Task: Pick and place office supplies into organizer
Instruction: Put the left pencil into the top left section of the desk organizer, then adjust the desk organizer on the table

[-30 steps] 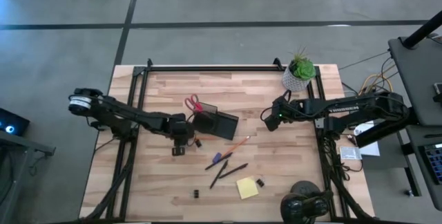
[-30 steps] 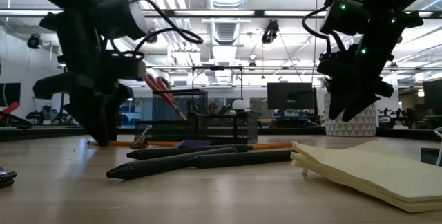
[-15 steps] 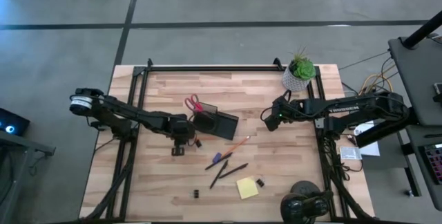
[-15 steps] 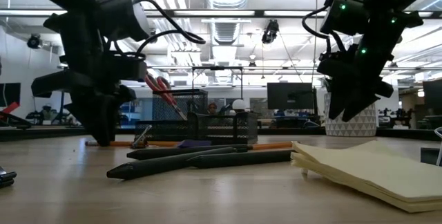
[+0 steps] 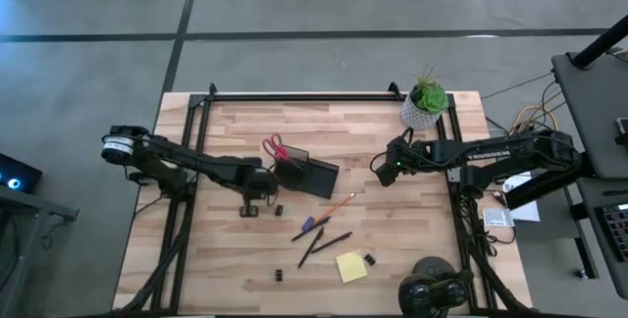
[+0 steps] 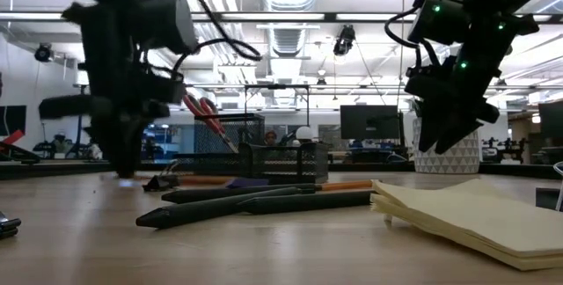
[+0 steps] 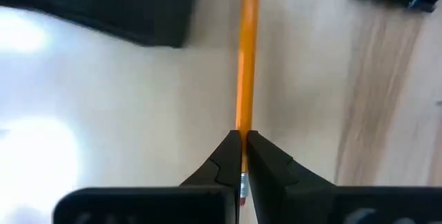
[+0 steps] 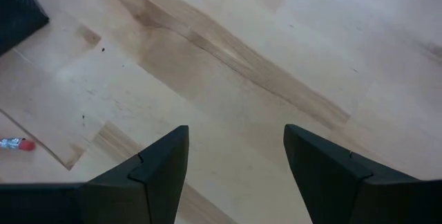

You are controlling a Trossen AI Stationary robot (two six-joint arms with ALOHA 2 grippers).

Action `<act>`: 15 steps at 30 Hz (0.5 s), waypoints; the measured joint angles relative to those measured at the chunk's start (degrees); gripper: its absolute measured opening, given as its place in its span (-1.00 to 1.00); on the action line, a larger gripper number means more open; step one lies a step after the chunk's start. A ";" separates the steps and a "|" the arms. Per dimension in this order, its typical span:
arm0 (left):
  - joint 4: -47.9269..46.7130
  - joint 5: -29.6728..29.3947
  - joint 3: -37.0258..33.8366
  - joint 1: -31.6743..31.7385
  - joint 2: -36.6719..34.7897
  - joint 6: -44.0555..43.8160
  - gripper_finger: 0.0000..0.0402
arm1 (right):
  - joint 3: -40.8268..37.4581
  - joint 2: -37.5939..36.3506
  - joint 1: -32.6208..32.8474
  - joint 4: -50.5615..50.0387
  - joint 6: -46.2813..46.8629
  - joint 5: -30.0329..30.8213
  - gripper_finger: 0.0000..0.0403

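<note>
Left pincer (image 7: 242, 156) pinches orange pencil (image 7: 246, 58), shifted slightly leftward since earlier frame; right pincer (image 8: 235, 158) spread, unmoved.

The left gripper (image 5: 249, 210) has shifted a little toward the back of the table. Seen level across the table, the left arm has moved sideways and now shows smeared by motion, where it stood sharp before. Its fingertips sit low at the wooden table top. The gripper's fingers are pressed together on the eraser end of a thin orange wooden pencil (image 7: 246, 79). The small black binder clip (image 5: 278, 208) beside the gripper has moved slightly toward the front. Its wire handles previously stood up from the table and now lie low.
</note>
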 joint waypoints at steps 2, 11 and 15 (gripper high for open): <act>-4.49 -0.88 3.13 -0.05 -1.35 0.21 -0.99 | 0.00 0.00 0.00 0.08 -0.22 0.04 0.15; -29.33 -4.43 21.99 -0.08 -4.31 8.81 -0.99 | 0.00 0.00 0.01 0.29 -0.57 1.72 0.15; -35.79 -9.24 30.30 0.39 -3.21 11.57 -0.99 | 0.00 0.00 0.00 0.31 -0.64 2.79 0.15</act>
